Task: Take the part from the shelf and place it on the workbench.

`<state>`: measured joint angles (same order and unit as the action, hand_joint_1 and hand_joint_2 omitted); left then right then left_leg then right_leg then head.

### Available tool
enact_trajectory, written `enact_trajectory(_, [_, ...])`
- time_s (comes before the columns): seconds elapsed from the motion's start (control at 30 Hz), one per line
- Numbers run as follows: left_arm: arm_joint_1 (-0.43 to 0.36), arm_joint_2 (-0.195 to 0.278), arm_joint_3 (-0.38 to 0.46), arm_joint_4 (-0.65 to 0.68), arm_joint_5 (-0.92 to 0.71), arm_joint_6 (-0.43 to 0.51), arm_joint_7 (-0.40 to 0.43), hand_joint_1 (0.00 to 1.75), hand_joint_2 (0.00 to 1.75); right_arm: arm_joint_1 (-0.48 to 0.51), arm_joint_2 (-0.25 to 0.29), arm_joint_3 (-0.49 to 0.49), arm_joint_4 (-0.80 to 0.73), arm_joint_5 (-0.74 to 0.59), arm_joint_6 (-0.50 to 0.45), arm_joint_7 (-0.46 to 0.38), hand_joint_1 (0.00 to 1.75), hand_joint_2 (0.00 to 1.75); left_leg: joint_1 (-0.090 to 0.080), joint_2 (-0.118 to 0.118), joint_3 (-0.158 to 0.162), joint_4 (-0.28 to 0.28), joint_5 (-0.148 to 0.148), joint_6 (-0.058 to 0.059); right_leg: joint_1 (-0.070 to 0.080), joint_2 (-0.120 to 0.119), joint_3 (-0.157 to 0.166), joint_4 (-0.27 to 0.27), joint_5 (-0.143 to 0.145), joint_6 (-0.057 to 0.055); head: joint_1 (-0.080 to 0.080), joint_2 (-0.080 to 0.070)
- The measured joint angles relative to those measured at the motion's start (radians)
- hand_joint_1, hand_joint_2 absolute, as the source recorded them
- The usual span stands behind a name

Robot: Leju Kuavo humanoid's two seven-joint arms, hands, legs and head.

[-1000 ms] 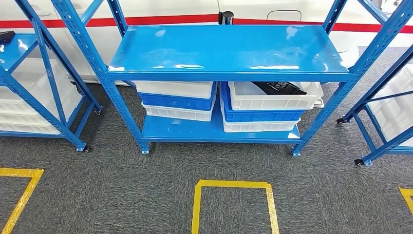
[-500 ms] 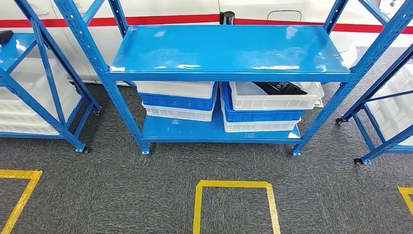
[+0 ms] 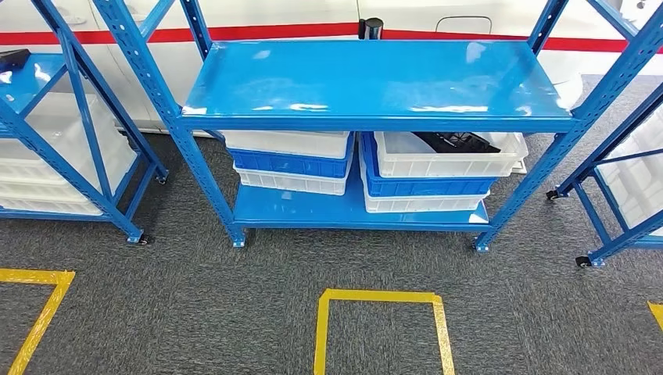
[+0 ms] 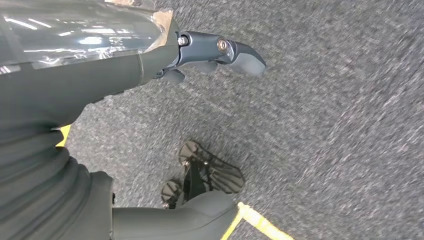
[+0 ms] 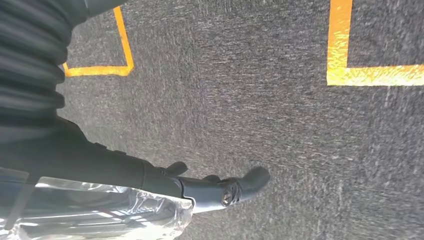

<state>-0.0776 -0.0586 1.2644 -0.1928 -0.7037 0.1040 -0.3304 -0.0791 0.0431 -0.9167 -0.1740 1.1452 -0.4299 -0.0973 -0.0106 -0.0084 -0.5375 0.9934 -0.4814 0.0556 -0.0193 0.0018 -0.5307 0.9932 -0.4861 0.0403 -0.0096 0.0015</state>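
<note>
We are facing a blue shelf [image 3: 375,82] w/ two levels, standing on grey carpet [image 3: 195,305]. Lower level is carrying two stacks of bins. Left stack [image 3: 289,160]: white over blue over white; what is in them we cannot tell. Right stack: the top white bin [image 3: 449,160] is holding the black part [image 3: 457,141], partly hidden under the upper level; a blue bin [image 3: 426,186] and another white one are sitting beneath. Yellow tape [image 3: 379,297] is marking a square on the carpet in front. No writing legible anywhere. Both arms are hanging over the carpet: left hand [image 4: 220,52] and right hand [image 5: 225,187] are each holding nothing, fingers loosely extended and slightly apart.
</note>
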Motion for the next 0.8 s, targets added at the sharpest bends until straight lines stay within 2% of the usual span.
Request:
enact_trajectory(0.07, [0.001,0.0,0.0,0.0,-0.003,-0.01,0.007,0.0,0.0,0.002,0.001,-0.003,0.0,-0.017,0.016,-0.008,0.0,0.0,0.002,0.0,0.001,-0.001,0.002,0.012,0.001,0.0,0.0,0.0,0.001,-0.002,0.0,0.0])
enact_trajectory(0.2, [0.009,-0.004,-0.002,0.0,-0.009,-0.024,0.016,0.0,0.0,0.01,0.004,-0.018,0.0,-0.05,0.041,-0.027,0.0,0.0,0.003,0.0,0.004,-0.006,0.002,0.01,0.004,0.0,0.001,0.0,0.001,-0.003,0.0,0.0])
enact_trajectory(0.33, [0.012,-0.008,-0.006,0.0,-0.011,-0.024,0.016,0.0,0.0,0.016,0.006,-0.027,0.0,-0.054,0.05,-0.03,0.0,0.0,0.005,0.0,0.004,-0.008,0.004,0.005,0.007,0.0,0.0,0.0,0.0,-0.007,0.0,0.0])
enact_trajectory(0.47, [0.013,-0.011,-0.01,0.0,-0.013,-0.02,0.016,0.0,0.0,0.016,0.007,-0.029,0.0,-0.054,0.053,-0.033,0.0,0.0,0.005,0.0,0.004,-0.009,0.005,-0.012,0.007,0.0,0.0,0.001,0.0,-0.012,0.0,0.0])
enact_trajectory(0.53, [0.013,-0.012,-0.01,0.0,-0.013,-0.02,0.016,0.0,0.0,0.017,0.007,-0.03,0.0,-0.054,0.053,-0.034,0.0,0.0,0.005,0.0,0.004,-0.009,0.004,-0.016,0.008,0.0,0.0,0.001,0.0,-0.012,0.001,0.0])
enact_trajectory(0.8, [0.014,-0.014,-0.014,0.0,-0.013,-0.02,0.016,0.0,0.0,0.017,0.008,-0.031,0.0,-0.054,0.053,-0.034,0.0,0.0,-0.003,0.0,0.004,-0.009,0.004,-0.018,0.005,0.0,-0.001,0.001,0.0,-0.012,0.001,0.0])
